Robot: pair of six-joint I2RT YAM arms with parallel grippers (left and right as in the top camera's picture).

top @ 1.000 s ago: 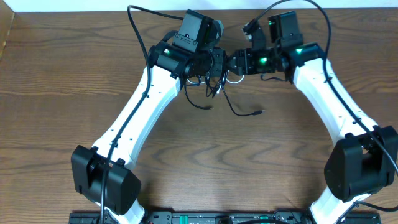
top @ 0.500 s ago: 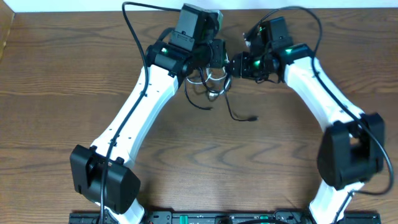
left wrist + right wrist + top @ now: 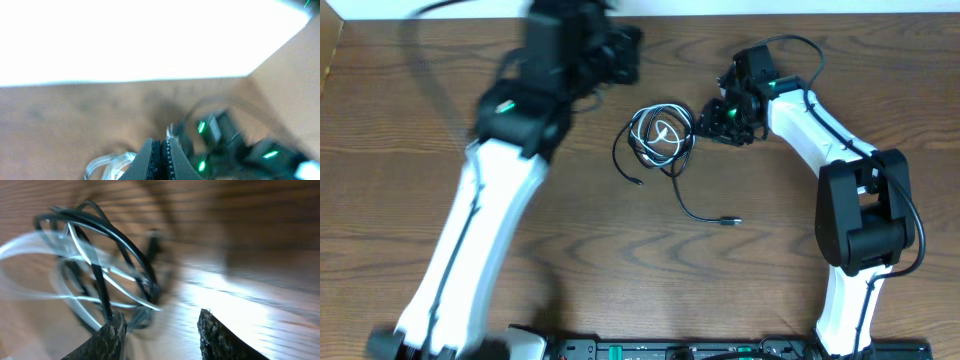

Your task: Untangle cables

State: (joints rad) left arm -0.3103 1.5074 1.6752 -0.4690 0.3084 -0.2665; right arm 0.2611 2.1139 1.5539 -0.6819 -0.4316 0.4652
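left tool (image 3: 160,159): jaws pressed together, empty | right tool (image 3: 161,322): jaws apart, nothing between | cables (image 3: 661,134): tangled coil on tabletop (image 3: 740,290), just beside right tool's tip

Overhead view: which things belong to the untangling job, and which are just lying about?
Job: black cord, white cord, left hand, right hand.
Not the job: table, arm wiring.
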